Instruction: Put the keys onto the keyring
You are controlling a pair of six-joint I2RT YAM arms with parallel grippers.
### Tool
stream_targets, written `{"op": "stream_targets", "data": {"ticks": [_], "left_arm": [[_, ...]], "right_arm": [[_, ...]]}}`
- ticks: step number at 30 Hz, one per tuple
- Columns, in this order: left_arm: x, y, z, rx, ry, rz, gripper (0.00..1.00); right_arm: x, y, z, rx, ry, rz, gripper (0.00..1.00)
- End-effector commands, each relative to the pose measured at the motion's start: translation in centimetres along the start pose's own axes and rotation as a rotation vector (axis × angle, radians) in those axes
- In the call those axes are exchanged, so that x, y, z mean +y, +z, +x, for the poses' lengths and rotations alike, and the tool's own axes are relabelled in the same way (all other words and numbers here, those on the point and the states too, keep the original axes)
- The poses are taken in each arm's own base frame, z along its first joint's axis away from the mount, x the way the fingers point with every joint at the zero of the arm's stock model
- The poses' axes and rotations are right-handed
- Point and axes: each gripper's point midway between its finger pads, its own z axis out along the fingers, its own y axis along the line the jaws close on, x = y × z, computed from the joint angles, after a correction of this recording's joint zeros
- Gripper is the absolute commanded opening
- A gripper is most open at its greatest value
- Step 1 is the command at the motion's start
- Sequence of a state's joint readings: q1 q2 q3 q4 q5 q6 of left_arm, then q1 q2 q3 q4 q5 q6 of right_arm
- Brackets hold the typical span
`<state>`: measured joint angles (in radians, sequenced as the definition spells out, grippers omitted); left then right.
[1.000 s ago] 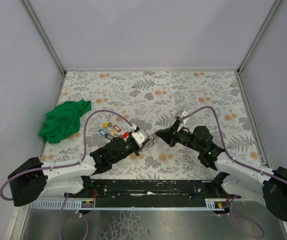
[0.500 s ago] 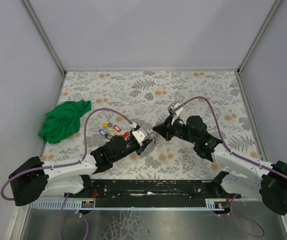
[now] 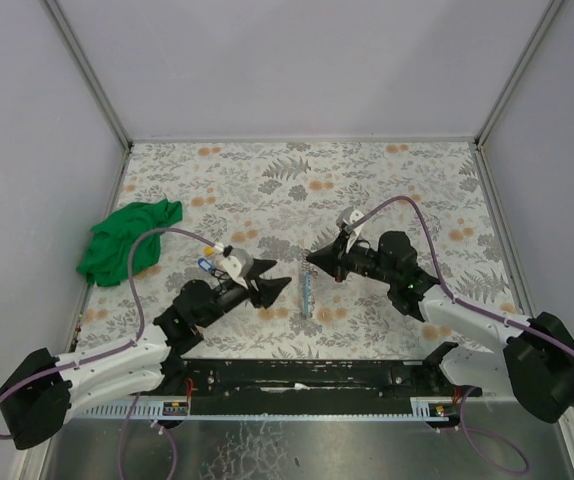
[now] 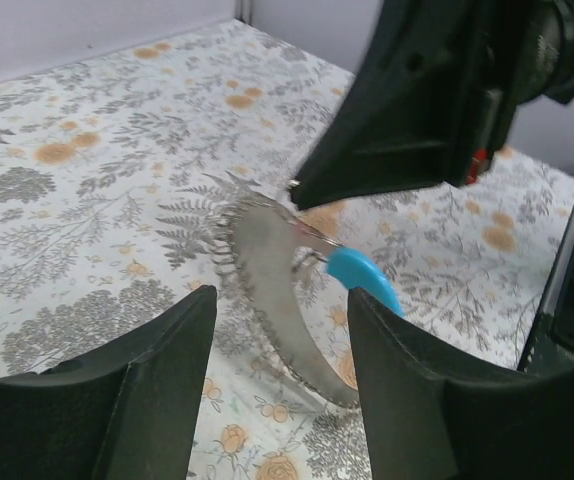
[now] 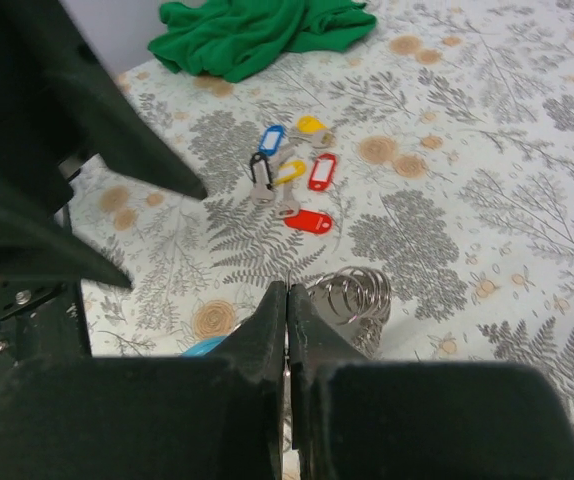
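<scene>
Top external view: left gripper [image 3: 279,290] parted and empty, aimed across the table [image 3: 417,180] at the keyring [image 3: 308,292]. Keyring set on edge about midway between the left and right edges, nearer the near edge, pinched at its far rim by the closed right gripper [image 3: 313,262], probably to keep the loop upright and reachable from the side. Keys [image 3: 207,260] loose on the table beside the left wrist, toward the left edge, not yet threaded; green cloth [image 3: 127,240] further left, against that edge. Left wrist view: wide-set fingers [image 4: 157,390] framing the keyring [image 4: 267,265] and touching nothing; grey band and light-blue arc [image 4: 362,278] turned toward the camera, top rim clamped under the right gripper [image 4: 300,188]. Right wrist view: fingers [image 5: 257,350] pressed together beside the coiled edge of the keyring [image 5: 352,295]; keys [image 5: 292,185] clustered well beyond it, with red, blue, yellow and black tags. Likely purpose: one arm as a vice, the other free for fetching a key.
</scene>
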<state>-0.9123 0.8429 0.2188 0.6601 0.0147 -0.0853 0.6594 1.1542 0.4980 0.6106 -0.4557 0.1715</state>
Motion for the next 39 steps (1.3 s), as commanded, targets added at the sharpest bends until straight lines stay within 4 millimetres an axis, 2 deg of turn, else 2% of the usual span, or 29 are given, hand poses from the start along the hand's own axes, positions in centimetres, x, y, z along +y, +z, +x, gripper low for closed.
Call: {"op": "stream_targets", "data": {"ticks": [1, 5, 9, 20, 32, 39], "left_arm": [[0.6, -0.5, -2.8, -0.122, -0.079, 0.034, 0.55], [1.0, -0.1, -4.2, -0.162, -0.088, 0.07, 0.53], [1.2, 0.8, -4.3, -0.158, -0.119, 0.135, 0.48], [0.2, 1.5, -4.0, -0.14, -0.151, 0.32, 0.39], [0.2, 2.0, -3.8, -0.116, -0.156, 0.343, 0.34], [-0.2, 2.2, -3.6, -0.097, -0.165, 0.379, 0.23]], "right_arm": [[2.3, 0.0, -3.6, -0.143, -0.084, -0.153, 0.0], [2.9, 0.0, -3.8, -0.182, -0.073, -0.204, 0.0], [3.2, 0.0, -3.9, -0.208, -0.046, -0.241, 0.0], [3.9, 0.3, -3.5, -0.22, -0.01, -0.314, 0.0], [4.7, 0.3, -3.6, -0.217, -0.005, -0.368, 0.0], [4.9, 0.3, -3.6, -0.217, 0.001, -0.386, 0.0]]}}
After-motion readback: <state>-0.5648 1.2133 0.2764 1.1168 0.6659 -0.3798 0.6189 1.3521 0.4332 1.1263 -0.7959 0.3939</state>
